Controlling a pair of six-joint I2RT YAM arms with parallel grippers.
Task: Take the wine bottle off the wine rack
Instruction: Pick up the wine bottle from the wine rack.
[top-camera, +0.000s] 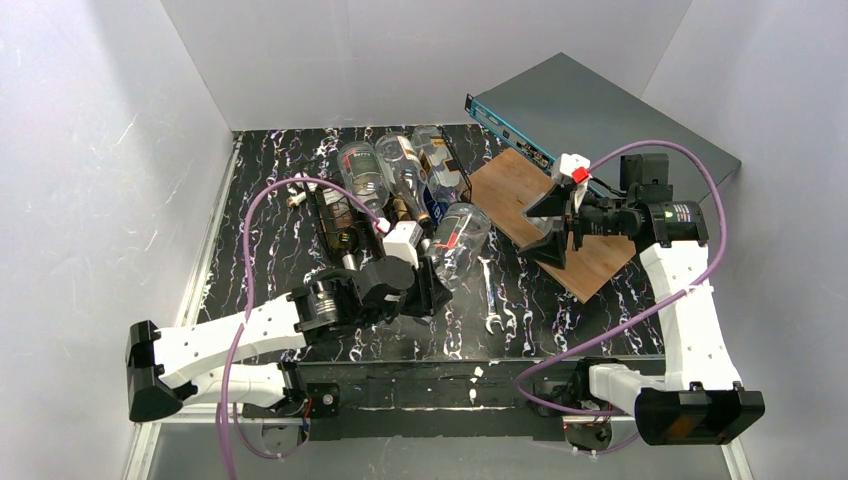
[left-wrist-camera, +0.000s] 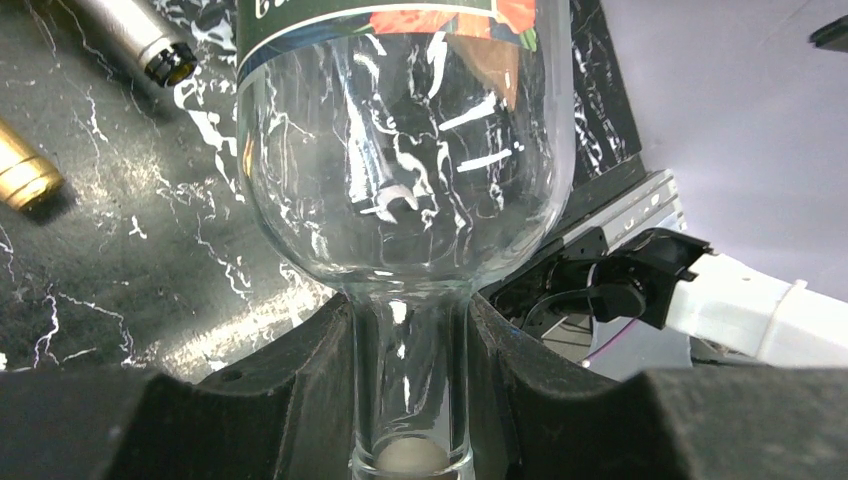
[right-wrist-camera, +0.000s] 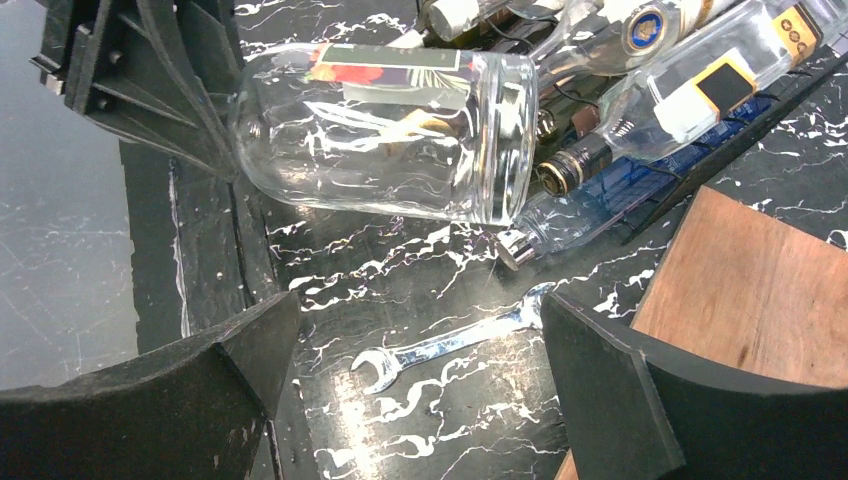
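Left gripper (top-camera: 430, 285) jaws narrow, clamped on the neck of the wine bottle (top-camera: 458, 238). Left wrist view: neck runs straight down between the two black fingers (left-wrist-camera: 300, 380), and the clear shoulder and body bulge out just past the tips. Bottle lies nearly flat, base pointing away from the left arm, along the right end of the wine rack (top-camera: 330, 212). Its base is up in the air, above the necks of the other bottles (top-camera: 400, 180) lying on the rack. Wrench (top-camera: 488, 290) lies on the marble table (top-camera: 270, 250) just right of the held bottle, not touching it. Right gripper (top-camera: 548, 228) jaws spread wide, nothing between them, hovering over the near edge of the wooden board (top-camera: 590, 260), well apart from the bottle. Right wrist view frames bottle and wrench between its fingers.
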